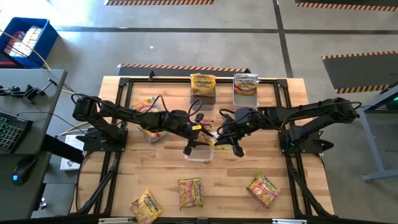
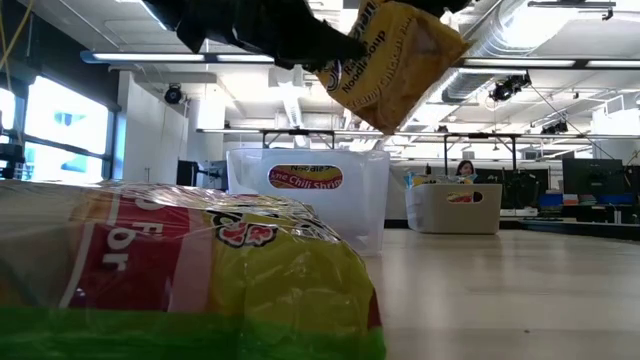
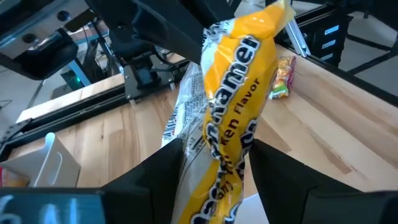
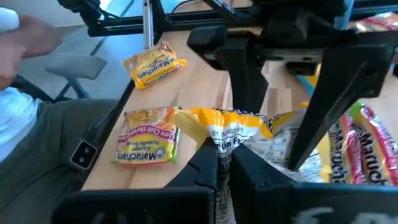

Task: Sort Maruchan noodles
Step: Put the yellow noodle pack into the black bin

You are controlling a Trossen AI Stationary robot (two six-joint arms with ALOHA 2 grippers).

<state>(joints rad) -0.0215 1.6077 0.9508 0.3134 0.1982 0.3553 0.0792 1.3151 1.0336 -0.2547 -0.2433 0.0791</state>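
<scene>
One yellow Maruchan noodles packet point(image 1: 213, 140) hangs in the air at the table's middle, above a clear bin point(image 1: 199, 154). My right gripper point(image 4: 225, 165) is shut on it. My left gripper point(image 3: 214, 180) is open, one finger on each side of the same packet point(image 3: 230, 93); whether they touch it, I cannot tell. In the low view the packet point(image 2: 400, 60) is tilted, high above the tabletop. Three loose packets point(image 1: 146, 205), point(image 1: 191, 191), point(image 1: 263, 188) lie flat near the front edge. My right gripper pinches the packet between its two fingers at a crumpled edge point(image 4: 219, 138), where the white printed back shows. It comes from the table's right, slanting down. The packet is lifted clear and tilted, and its other end reaches between the left gripper's fingers.
Two clear bins at the far edge hold a yellow packet point(image 1: 203, 84) and a red-and-green one point(image 1: 245, 86). A third bin point(image 1: 149, 118) with packets sits under the left arm. A person point(image 4: 50, 124) sits just beyond the table's front edge.
</scene>
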